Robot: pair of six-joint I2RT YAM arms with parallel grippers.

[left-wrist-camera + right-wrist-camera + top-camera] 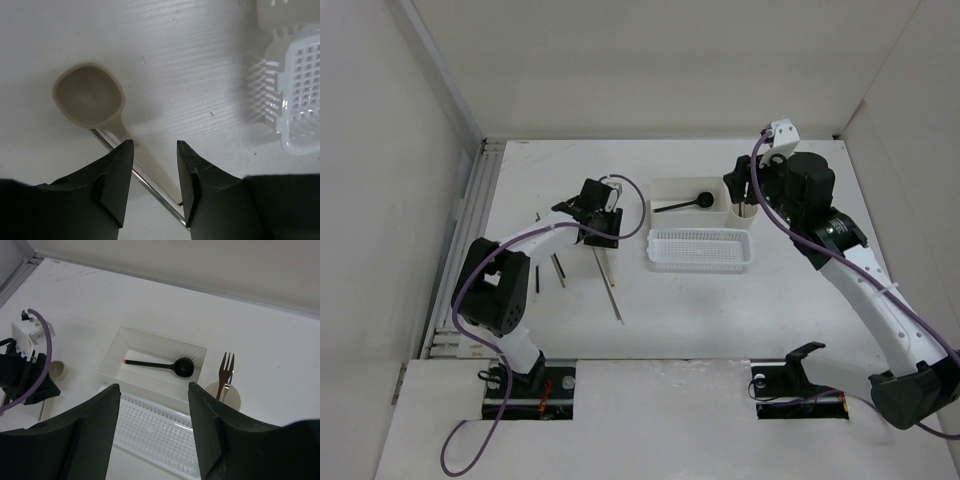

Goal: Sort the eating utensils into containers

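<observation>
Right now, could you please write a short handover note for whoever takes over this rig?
Left gripper: open, low astride the beige spoon's handle, not yet closed.
Right gripper: open, empty, raised above the cream cup.
Done: black spoon in the white square box; metal fork standing in the cream cup.
Left: beige spoon and chopsticks lie on the table; mesh basket looks empty.

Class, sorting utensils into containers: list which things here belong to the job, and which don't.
Job: black round-bowled spoon, beige round-bowled spoon, small metal fork, thin sticks, white square box, white mesh basket, cream cylindrical cup.
Not: purple cables, white side walls.
</observation>
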